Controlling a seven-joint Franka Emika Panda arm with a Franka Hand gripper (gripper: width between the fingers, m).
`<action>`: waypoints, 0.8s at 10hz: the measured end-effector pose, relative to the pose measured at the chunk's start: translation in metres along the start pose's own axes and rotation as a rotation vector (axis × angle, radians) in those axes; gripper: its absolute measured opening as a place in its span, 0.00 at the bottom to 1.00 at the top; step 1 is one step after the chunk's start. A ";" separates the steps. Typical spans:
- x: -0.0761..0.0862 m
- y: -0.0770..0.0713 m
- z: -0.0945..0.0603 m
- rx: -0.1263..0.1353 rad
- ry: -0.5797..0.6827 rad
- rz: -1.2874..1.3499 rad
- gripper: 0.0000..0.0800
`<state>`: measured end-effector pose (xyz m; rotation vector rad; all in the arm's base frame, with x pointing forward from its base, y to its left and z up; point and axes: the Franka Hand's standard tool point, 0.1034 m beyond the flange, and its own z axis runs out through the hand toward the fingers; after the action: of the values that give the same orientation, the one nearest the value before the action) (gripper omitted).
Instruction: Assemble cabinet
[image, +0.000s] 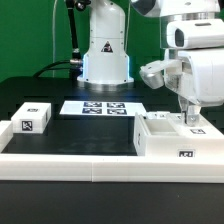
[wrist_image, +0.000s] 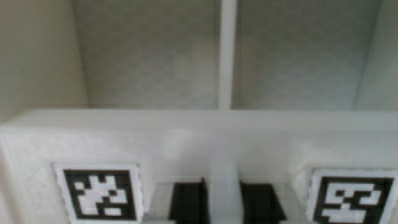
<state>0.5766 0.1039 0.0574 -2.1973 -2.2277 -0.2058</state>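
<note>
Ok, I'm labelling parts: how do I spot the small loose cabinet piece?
Find the marker board lying flat mid-table. The small white piece sits toward the exterior view's left of it. Unlike the large box opposite, it is low and stands alone.

End effector (image: 189, 118) pointing down, wrist (image: 196, 45) vertical

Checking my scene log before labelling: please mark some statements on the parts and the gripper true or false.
1. The marker board lies flat on the table. True.
2. The gripper hovers over the small panel piece. False: it is down at the cabinet box, on the exterior view's right.
3. The small panel piece lies apart from the cabinet box. True.
4. The cabinet box is lifted off the table. False: it rests on it.
</note>
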 end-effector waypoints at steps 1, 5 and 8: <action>0.000 0.000 0.000 0.000 0.000 0.001 0.10; -0.001 0.000 0.000 0.000 0.000 0.002 0.59; -0.001 0.001 -0.001 -0.004 0.000 0.002 0.94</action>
<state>0.5778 0.1027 0.0581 -2.2013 -2.2266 -0.2103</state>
